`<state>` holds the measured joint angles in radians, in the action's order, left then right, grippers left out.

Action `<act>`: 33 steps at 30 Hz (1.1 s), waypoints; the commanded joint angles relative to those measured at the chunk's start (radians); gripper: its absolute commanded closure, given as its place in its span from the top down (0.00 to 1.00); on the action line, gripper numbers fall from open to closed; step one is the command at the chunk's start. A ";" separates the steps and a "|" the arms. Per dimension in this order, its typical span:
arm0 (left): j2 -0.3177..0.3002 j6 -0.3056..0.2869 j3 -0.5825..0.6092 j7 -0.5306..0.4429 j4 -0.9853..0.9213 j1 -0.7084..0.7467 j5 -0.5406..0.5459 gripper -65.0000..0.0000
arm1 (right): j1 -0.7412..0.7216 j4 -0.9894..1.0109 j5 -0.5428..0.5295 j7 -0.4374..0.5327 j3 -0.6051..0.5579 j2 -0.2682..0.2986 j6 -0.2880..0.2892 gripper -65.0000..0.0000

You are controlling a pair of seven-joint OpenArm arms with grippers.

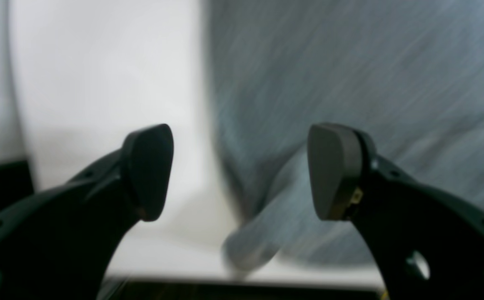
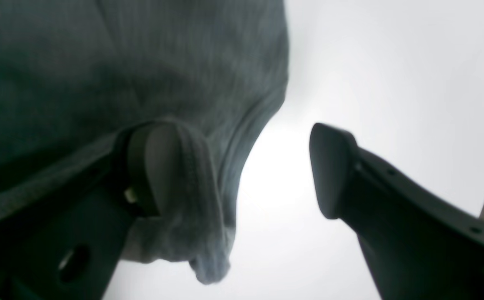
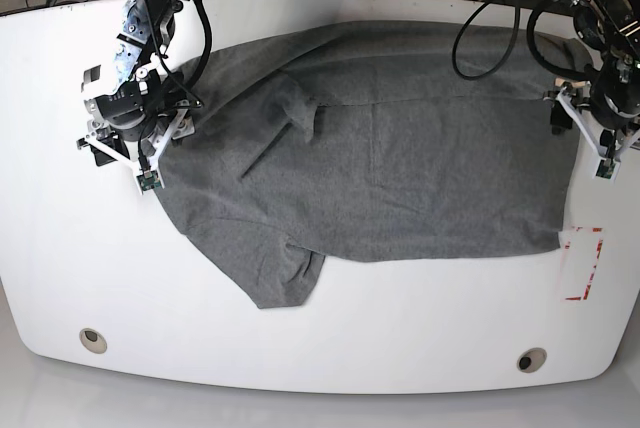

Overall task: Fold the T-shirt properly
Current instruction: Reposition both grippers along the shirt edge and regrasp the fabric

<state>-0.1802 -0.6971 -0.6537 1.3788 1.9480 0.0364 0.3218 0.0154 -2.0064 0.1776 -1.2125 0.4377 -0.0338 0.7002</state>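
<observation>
The heather-grey T-shirt (image 3: 400,168) lies spread across the white table (image 3: 60,248), with one sleeve (image 3: 285,278) pointing to the front and the other bunched on top (image 3: 297,108). My right gripper (image 2: 242,171) is at the shirt's left edge in the base view and stands open. A hemmed edge of cloth (image 2: 192,175) lies below its left pad, and its other finger (image 2: 333,171) is over bare table. My left gripper (image 1: 242,173) is open at the shirt's right edge. One finger (image 1: 333,171) is above the cloth (image 1: 350,62), the other (image 1: 148,171) above the table.
A red-outlined rectangle (image 3: 585,263) is marked on the table by the shirt's front right corner. Two round holes (image 3: 92,340) (image 3: 532,360) sit near the front edge. Cables (image 3: 480,8) hang along the back edge behind both arms.
</observation>
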 commanded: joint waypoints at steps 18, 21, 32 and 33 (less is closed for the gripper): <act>-0.034 -0.001 -0.011 -0.005 0.020 0.027 -0.006 0.58 | 0.137 -0.029 -0.005 0.026 0.075 0.062 -0.002 0.70; -0.032 -0.001 -0.010 -0.005 0.018 0.040 -0.006 0.58 | 0.108 -0.029 0.003 0.021 0.075 0.062 -0.002 0.70; -0.032 -0.001 -0.018 -0.005 0.015 0.066 -0.011 0.58 | 0.199 -0.029 -0.005 -0.034 0.075 0.104 -0.002 0.70; -0.032 -0.001 -0.016 -0.005 0.015 0.072 -0.011 0.58 | 0.211 -0.029 -0.005 -0.022 0.075 0.104 -0.002 0.70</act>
<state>-0.1951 -0.6968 -0.6685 1.3838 1.9480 0.1059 0.3069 0.2203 -2.0163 0.1814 -1.2697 0.5137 0.0635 0.7006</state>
